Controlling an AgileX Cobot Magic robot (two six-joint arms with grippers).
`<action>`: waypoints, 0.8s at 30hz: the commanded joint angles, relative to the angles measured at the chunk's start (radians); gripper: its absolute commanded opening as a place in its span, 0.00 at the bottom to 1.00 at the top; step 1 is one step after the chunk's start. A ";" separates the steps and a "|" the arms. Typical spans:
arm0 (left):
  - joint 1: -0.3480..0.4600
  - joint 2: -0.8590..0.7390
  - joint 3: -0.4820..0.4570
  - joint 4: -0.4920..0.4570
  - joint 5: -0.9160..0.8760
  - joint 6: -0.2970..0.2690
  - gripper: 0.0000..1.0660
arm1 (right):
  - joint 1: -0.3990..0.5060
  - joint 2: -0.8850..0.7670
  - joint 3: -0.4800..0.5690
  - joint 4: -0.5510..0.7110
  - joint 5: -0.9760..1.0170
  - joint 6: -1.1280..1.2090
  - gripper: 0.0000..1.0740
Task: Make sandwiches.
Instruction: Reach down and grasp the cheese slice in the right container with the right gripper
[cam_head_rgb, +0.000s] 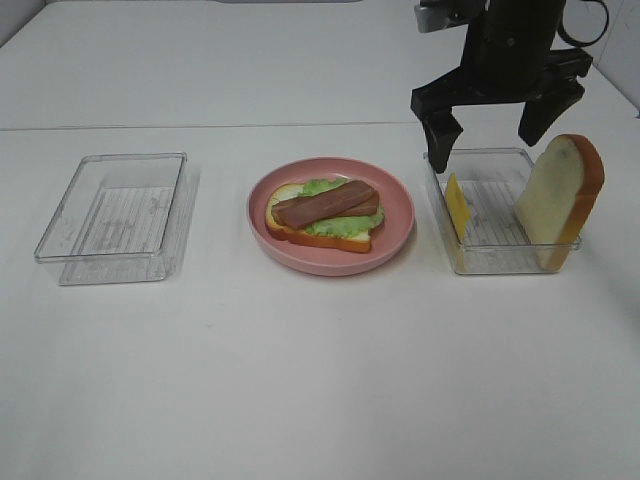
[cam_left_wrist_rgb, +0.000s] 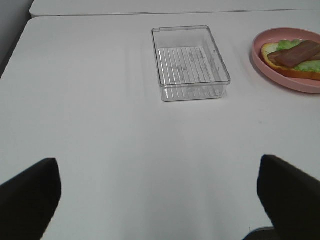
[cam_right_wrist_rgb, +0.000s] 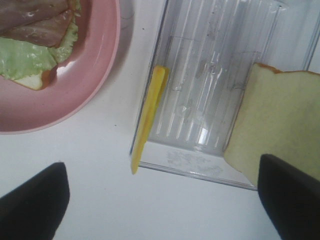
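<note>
On the pink plate (cam_head_rgb: 395, 235) lies a half-built sandwich (cam_head_rgb: 325, 212): a bread slice, green lettuce and brown bacon strips on top. It also shows in the left wrist view as sandwich (cam_left_wrist_rgb: 295, 57) and in the right wrist view as sandwich (cam_right_wrist_rgb: 37, 37). The right clear tray (cam_head_rgb: 490, 255) holds a yellow cheese slice (cam_head_rgb: 457, 207) leaning on its left wall and a white bread slice (cam_head_rgb: 558, 195) leaning on its right wall. My right gripper (cam_head_rgb: 497, 125) hangs open above the tray's far end, holding nothing. My left gripper (cam_left_wrist_rgb: 160, 200) is open over bare table.
An empty clear tray (cam_head_rgb: 115, 215) stands at the left of the table, seen too as tray (cam_left_wrist_rgb: 190, 62). A table seam runs across behind the trays. The white tabletop stretches wide toward the front.
</note>
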 joint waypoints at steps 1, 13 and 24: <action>0.001 -0.006 0.001 -0.001 -0.004 0.001 0.94 | -0.003 0.015 0.035 0.004 -0.050 0.003 0.92; 0.001 -0.006 0.001 -0.001 -0.004 0.001 0.94 | -0.003 0.101 0.043 0.024 -0.096 0.003 0.92; 0.001 -0.006 0.001 -0.001 -0.004 0.001 0.94 | -0.003 0.169 0.043 0.041 -0.113 -0.003 0.92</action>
